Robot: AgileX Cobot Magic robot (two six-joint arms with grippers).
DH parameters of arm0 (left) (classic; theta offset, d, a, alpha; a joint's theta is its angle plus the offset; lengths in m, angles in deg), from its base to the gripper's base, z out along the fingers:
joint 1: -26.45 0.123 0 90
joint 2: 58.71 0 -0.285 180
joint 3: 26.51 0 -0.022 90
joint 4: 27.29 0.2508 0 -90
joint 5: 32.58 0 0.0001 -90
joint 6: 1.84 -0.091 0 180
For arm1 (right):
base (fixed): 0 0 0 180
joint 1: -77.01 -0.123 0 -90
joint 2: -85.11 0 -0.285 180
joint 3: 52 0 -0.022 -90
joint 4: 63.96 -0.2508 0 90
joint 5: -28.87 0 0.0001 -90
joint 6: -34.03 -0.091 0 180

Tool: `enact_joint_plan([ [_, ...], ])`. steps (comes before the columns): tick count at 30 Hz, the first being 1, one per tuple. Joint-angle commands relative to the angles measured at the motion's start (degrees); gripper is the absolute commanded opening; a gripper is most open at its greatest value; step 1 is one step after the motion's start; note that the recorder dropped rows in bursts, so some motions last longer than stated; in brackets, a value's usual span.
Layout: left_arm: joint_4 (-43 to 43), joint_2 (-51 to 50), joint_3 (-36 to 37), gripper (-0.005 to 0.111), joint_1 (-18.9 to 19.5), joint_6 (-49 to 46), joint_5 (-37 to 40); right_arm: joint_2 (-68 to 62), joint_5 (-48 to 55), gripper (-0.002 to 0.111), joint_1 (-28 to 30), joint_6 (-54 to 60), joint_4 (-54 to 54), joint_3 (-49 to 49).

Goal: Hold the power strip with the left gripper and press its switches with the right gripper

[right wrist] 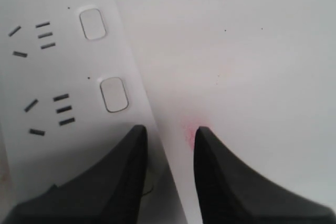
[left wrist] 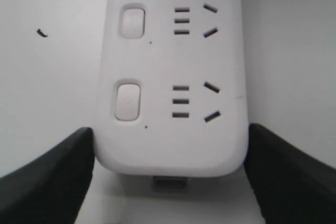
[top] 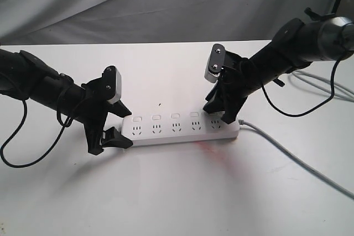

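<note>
Sizing up the power strip (top: 182, 128): looks light, stiff and slick, a hard glossy white plastic bar with rounded ends, likely to skate on the smooth white counter (top: 166, 203) if pushed unbraced. Lies flat at centre, running 9 to 3 o'clock, grey cord (top: 287, 150) trailing off toward 4 o'clock. Best taken across its narrow width at the cordless 9 o'clock end, on the flat side walls, clear of the sockets. Left claw (top: 127, 128) set there, matte black fingers (left wrist: 63, 177) pinching that end, one against each side wall as far as can be told. Switches (top: 175, 116): small rounded rectangles, nearly flush, in a row along the 12 o'clock edge; probably need only a short, firm push straight down. Right claw (top: 220, 115) poised at the 3 o'clock end by the last switch, fingers slightly parted, holding nothing; contact with the strip not clear.
</note>
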Motion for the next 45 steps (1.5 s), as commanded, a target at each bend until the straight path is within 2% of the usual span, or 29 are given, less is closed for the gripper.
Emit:
enact_joint_plan([
  [1, 1.8, -0.1, 0.0, 0.067, -0.2, -0.5, -0.9, -3.3, -1.6, 0.030, 1.0, 0.6, 7.5, 1.9],
  [8, 1.8, -0.1, 0.0, 0.067, -0.2, -0.5, -0.9, -5.1, -1.2, 0.030, 1.0, 0.6, 9.0, 2.2],
  [11, 1.8, -0.1, 0.0, 0.067, -0.2, -0.5, -0.9, -4.5, -1.1, 0.030, 1.0, 0.7, 6.5, 2.2],
  [17, 1.8, -0.1, 0.0, 0.067, -0.2, -0.5, -0.9, 2.8, 0.4, 0.030, 0.9, 4.8, -3.2, 2.2],
  [28, 1.8, -0.1, 0.0, 0.067, -0.2, -0.5, -0.9, 11.7, 4.9, 0.030, 0.9, 4.0, -3.7, 2.7],
  [37, 1.8, -0.1, 0.0, 0.067, -0.2, -0.5, -0.9, 22.1, 1.2, 0.030, 0.9, 2.3, -3.7, 14.0],
  [42, 1.8, -0.1, 0.0, 0.067, -0.2, -0.5, -0.9, 30.4, -0.5, 0.023, 0.9, 2.3, -3.9, 20.6],
  [45, 1.8, -0.1, 0.0, 0.067, -0.2, -0.5, -0.9, 35.4, -0.9, 0.011, 0.9, 2.3, -3.9, 23.4],
])
